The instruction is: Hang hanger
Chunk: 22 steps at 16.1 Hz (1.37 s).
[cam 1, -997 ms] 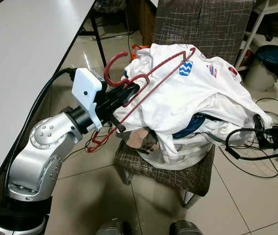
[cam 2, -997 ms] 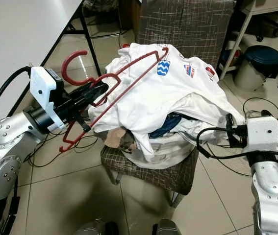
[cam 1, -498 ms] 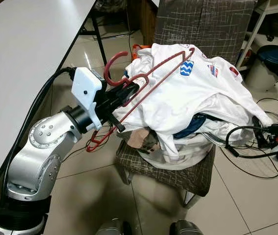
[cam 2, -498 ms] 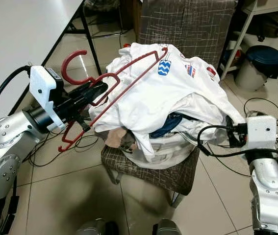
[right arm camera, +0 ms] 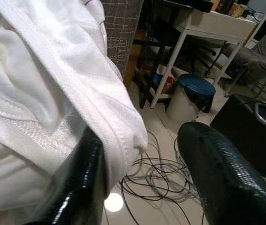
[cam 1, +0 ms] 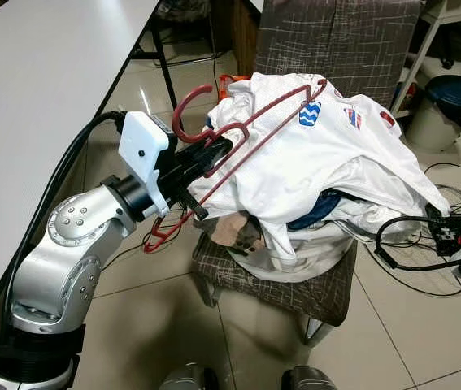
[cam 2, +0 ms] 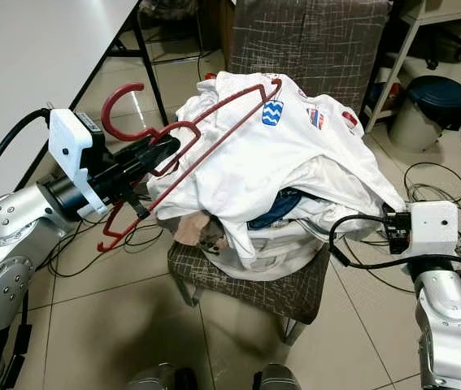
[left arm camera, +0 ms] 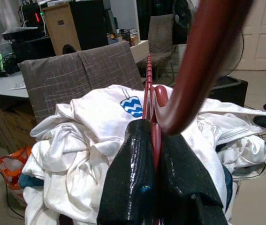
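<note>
Red hanger clamped in my left gripper, over the chair's clothes.
My left fingers pinch the hanger just below its hook, its far shoulder resting on the white shirt heaped on the chair. My right gripper is spread apart, one finger against the shirt's hanging edge.

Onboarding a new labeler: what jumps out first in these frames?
First, the dark red hanger, clamped near its hook in the left hand and lying across a heap of white shirts piled on a brown checked chair. Next, the right hand at the pile's right edge, open, with a fold of white cloth draped over one finger.
</note>
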Motion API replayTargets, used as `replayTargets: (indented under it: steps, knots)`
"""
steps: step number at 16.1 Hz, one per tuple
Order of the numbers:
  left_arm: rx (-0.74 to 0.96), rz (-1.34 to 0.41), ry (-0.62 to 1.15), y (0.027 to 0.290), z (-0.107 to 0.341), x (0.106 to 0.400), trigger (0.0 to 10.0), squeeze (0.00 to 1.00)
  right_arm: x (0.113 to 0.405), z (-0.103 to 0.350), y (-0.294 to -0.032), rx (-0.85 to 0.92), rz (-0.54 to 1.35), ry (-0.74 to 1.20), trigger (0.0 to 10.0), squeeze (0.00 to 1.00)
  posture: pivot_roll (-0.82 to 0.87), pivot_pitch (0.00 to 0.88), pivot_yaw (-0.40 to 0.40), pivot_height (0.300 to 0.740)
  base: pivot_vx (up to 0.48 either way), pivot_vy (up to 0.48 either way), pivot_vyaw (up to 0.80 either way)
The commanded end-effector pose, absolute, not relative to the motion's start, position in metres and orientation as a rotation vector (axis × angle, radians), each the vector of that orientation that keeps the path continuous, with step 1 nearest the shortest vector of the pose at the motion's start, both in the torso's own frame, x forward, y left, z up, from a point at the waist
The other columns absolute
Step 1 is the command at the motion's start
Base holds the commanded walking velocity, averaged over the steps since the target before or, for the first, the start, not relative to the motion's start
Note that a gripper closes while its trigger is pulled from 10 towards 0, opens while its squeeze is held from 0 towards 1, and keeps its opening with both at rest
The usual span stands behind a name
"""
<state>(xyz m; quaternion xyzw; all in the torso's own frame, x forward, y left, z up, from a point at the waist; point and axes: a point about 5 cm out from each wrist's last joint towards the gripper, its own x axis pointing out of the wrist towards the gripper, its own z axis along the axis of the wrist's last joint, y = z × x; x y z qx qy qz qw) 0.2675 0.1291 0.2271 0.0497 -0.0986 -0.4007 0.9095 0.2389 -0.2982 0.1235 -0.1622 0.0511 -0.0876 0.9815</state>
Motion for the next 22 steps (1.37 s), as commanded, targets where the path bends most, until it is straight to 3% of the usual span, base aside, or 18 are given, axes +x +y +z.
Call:
replayTargets:
  steps: [1,17,20,22]
  knots:
    - [0.126,-0.835,-0.239,0.130,0.236,0.267,10.0,0.00,0.241,0.131,-0.300,-0.329,-0.166,0.074,0.0,0.00,-0.07,0.077,0.106,0.740,0.000,0.000,0.00]
    - [0.134,-0.887,-0.239,0.119,0.235,0.265,10.0,0.00,0.250,0.139,-0.299,-0.305,-0.131,0.053,0.0,0.00,-0.08,0.081,0.110,0.740,0.000,0.000,0.00]
    - [0.179,-0.969,-0.239,0.104,0.232,0.264,10.0,0.00,0.257,0.154,-0.295,-0.255,-0.103,0.024,0.0,0.00,-0.08,0.082,0.105,0.740,0.000,0.000,0.00]
    - [0.215,-1.066,-0.244,0.080,0.228,0.267,10.0,0.00,0.268,0.177,-0.285,-0.223,-0.036,-0.020,0.0,0.00,-0.09,0.082,0.106,0.740,0.000,0.000,0.00]
